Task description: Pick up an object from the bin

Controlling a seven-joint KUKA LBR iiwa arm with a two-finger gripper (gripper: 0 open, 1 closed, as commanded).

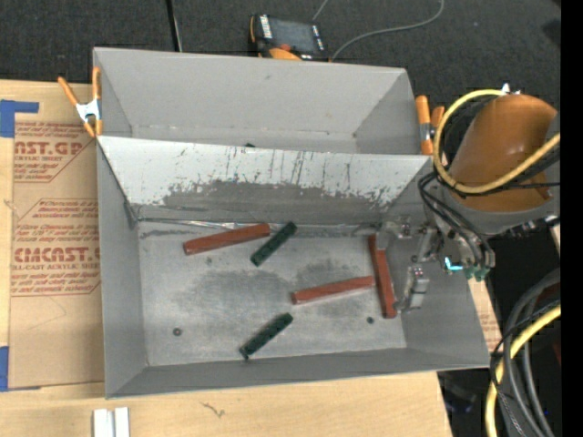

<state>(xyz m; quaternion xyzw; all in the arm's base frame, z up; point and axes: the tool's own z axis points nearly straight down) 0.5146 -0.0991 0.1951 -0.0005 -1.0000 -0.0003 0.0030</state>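
1. Lying flat at 3 o'clock on the bin floor, along the foot of the right wall: the wall-side red stick, a thin red-brown bar with its length running 12 to 6 and its lower end leaning slightly toward 5.
2. Just beside it, on its 3 o'clock side and over the sloping right wall: the gripper. Cannot tell whether open or closed, nor whether touching the bar.
3. At 9 o'clock of that bar's lower half: the middle red stick, same colour and shape, lying nearly 9 to 3. Right end close against the wall-side bar; cannot tell whether in contact.
4. Further out, at 10 o'clock of the gripper and near the back wall: the far green stick, a short dark green bar lying 1 to 7.
5. Just at 9 o'clock of the green one, with the ends near each other: the far red stick, lying almost 9 to 3 along the foot of the back wall.
6. At 7 o'clock of the floor, with its upper end close to the left end of the middle red stick: the near green stick, dark green, lying 2 to 8.
7. Holding all five bars: the grey metal bin, with sloping walls and a scuffed floor.
8. At 1 o'clock of the gripper, on the arm: an orange cover ringed by yellow cables.
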